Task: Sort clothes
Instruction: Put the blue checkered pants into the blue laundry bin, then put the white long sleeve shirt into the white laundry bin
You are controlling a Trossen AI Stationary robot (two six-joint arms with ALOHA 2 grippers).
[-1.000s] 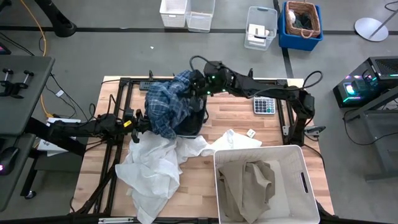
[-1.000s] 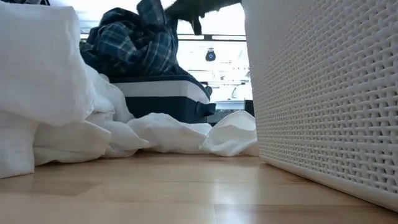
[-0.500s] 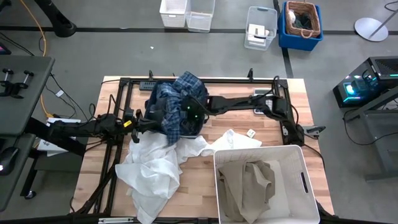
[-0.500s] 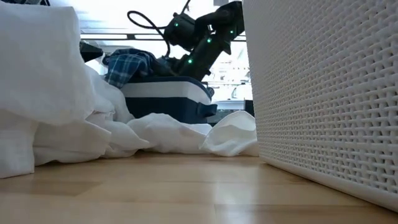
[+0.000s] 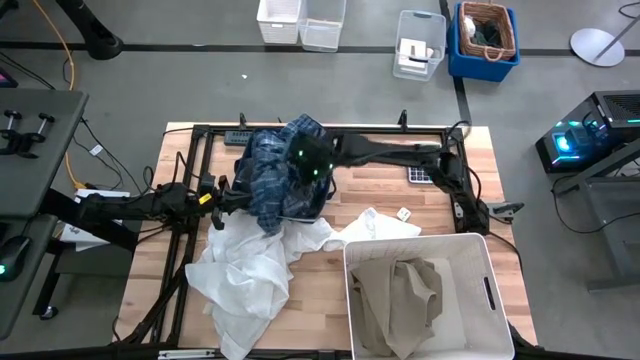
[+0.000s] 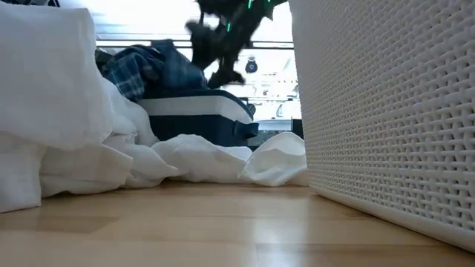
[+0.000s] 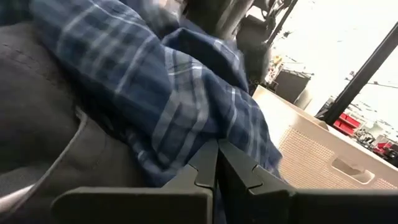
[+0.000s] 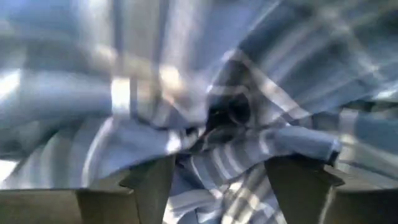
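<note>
The blue-white plaid shirt (image 5: 272, 170) lies heaped on the dark blue bin (image 6: 197, 119), one part hanging over the bin's left side. My right gripper (image 6: 211, 52) is open just above the heap, and the plaid (image 8: 236, 118) fills its wrist view. My left gripper (image 7: 217, 163) is shut at the bin's left side, with the hanging plaid (image 7: 186, 106) and a dark grey cloth (image 7: 43, 118) right in front of it. White shirts (image 5: 250, 270) lie heaped on the table at the near left. A beige piece (image 5: 400, 290) lies in the white bin (image 5: 348, 252).
A second white piece (image 5: 378, 225) lies on the table between the two bins. The white bin's wall (image 6: 386, 111) stands at the near right. A calculator (image 5: 420, 174) and a small white tag (image 5: 405, 213) lie near the right arm's base. A black frame rail (image 5: 380, 128) runs along the far edge.
My right gripper has carried the plaid shirt from above the bin's far right toward the table's left, dipped down to the bin, then risen a little. The shirt, which hung bunched from the gripper, now lies heaped on the bin.
</note>
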